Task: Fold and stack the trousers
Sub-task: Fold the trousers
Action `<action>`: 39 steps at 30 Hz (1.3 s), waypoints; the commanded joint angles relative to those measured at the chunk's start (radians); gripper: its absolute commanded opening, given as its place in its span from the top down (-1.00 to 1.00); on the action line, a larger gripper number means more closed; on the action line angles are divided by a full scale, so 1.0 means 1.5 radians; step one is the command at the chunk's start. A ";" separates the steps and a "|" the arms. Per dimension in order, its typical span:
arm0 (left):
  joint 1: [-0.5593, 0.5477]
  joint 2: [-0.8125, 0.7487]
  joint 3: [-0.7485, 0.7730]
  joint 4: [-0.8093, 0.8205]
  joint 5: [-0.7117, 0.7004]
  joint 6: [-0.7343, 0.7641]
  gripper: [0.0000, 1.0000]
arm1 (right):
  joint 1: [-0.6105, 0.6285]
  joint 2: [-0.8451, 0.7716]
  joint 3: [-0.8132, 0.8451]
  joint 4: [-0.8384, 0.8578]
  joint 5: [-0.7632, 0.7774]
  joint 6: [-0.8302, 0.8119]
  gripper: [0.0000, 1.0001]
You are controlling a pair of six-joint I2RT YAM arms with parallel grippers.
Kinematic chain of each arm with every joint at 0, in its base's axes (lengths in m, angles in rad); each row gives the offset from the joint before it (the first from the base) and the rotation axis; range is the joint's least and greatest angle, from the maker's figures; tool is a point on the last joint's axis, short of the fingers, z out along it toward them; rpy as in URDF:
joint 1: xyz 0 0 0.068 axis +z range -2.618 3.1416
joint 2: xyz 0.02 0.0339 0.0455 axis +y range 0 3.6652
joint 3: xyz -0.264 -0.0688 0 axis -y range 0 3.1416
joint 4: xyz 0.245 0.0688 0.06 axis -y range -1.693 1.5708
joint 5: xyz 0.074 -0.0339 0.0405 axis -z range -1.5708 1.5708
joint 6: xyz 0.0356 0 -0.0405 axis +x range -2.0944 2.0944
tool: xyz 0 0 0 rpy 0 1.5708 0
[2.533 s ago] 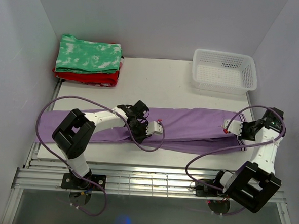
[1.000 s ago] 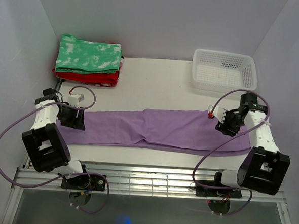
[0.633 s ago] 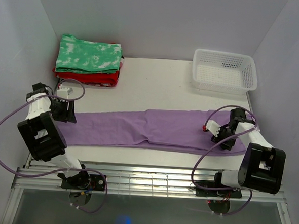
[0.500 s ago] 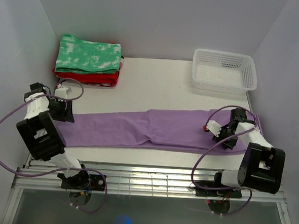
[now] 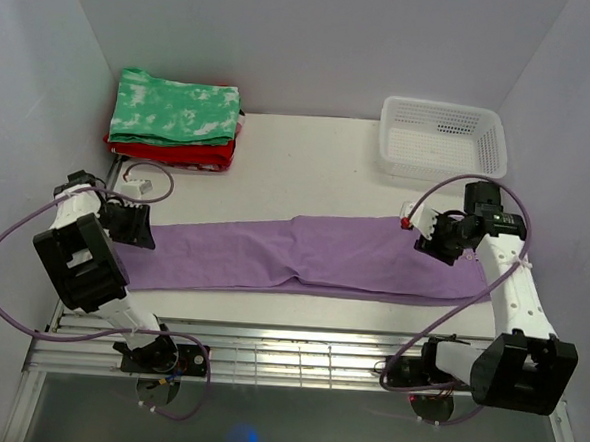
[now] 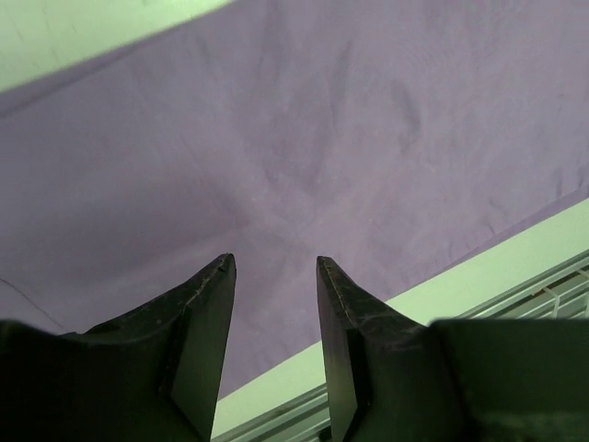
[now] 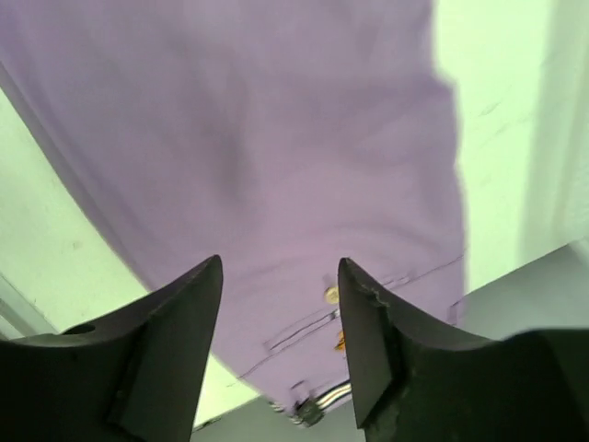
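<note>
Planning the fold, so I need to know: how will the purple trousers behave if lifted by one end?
Probably floppy: the trousers lie flat on the table with soft creases, so a lifted end would likely drape and drag the rest. They look thin, so likely light. Pushed, they would probably bunch up rather than slide whole.

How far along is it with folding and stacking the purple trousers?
Done: the light purple fabric trousers lie flat in one long strip across the table. In hand: the left gripper and right gripper hover open over its ends, gripping nothing. Left: folding it shorter and stacking it, likely on the green-and-white folded garment.
</note>
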 commanded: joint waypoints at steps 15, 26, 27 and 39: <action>-0.015 0.050 0.002 0.048 0.002 -0.078 -0.06 | 0.477 0.111 0.047 0.146 -0.068 0.400 0.06; -0.014 0.109 0.018 0.067 -0.042 -0.113 -0.04 | 0.686 0.176 -0.012 0.306 0.030 0.505 0.10; -0.014 0.110 0.021 0.067 -0.041 -0.113 -0.03 | 0.695 0.182 -0.020 0.319 0.042 0.510 0.11; -0.014 0.106 0.013 0.072 -0.047 -0.109 -0.02 | 0.730 0.233 -0.039 0.422 0.160 0.548 0.21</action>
